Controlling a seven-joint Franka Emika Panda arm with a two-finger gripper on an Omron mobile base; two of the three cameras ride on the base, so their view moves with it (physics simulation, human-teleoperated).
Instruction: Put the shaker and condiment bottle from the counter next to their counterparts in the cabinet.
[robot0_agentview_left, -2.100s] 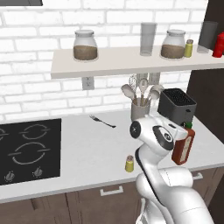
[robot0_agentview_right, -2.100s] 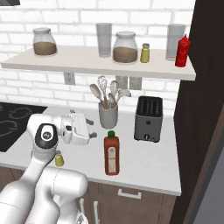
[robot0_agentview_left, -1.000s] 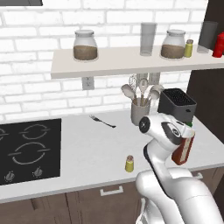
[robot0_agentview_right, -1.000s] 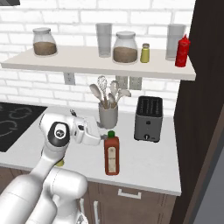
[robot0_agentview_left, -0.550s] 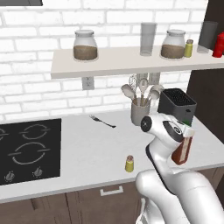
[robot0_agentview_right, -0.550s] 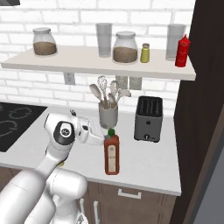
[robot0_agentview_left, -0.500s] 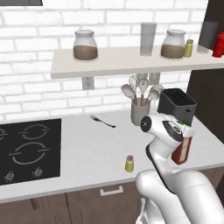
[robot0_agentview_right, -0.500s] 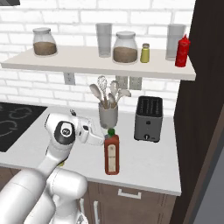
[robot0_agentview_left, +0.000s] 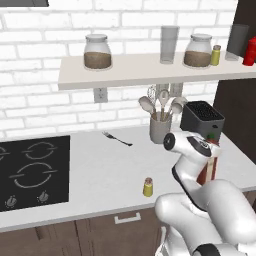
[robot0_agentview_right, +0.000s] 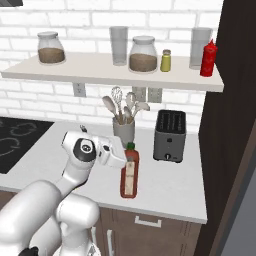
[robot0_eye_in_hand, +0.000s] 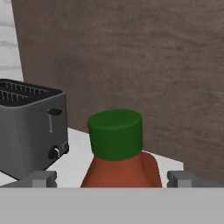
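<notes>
The condiment bottle (robot0_agentview_right: 129, 176), dark red-brown with a pale label and green cap (robot0_eye_in_hand: 116, 133), is tilted and just lifted off the counter (robot0_agentview_left: 100, 170) in front of the toaster. My gripper (robot0_agentview_right: 128, 157) holds it below the neck. In the hand view its fingertips (robot0_eye_in_hand: 40, 178) stand wide apart with the bottle's shoulders between them. My arm half hides the bottle (robot0_agentview_left: 207, 170) in the left base view. The tiny shaker (robot0_agentview_left: 148, 187) stands near the counter's front edge. On the cabinet shelf (robot0_agentview_right: 100, 75) stand its twin (robot0_agentview_right: 165, 60) and the plain red bottle (robot0_agentview_right: 208, 59).
A toaster (robot0_agentview_right: 170, 135) and a utensil holder (robot0_agentview_right: 124, 131) stand just behind the bottle. A fork (robot0_agentview_left: 117, 140) lies mid-counter and the hob (robot0_agentview_left: 32, 170) is at the left. Jars and glasses stand on the shelf. The dark brown panel (robot0_agentview_right: 230, 125) rises at the right.
My arm has swung to the right and the gripper has taken hold of the bottle and begun to lift it. The bottle has risen and tilted; the shaker has stayed where it was.
</notes>
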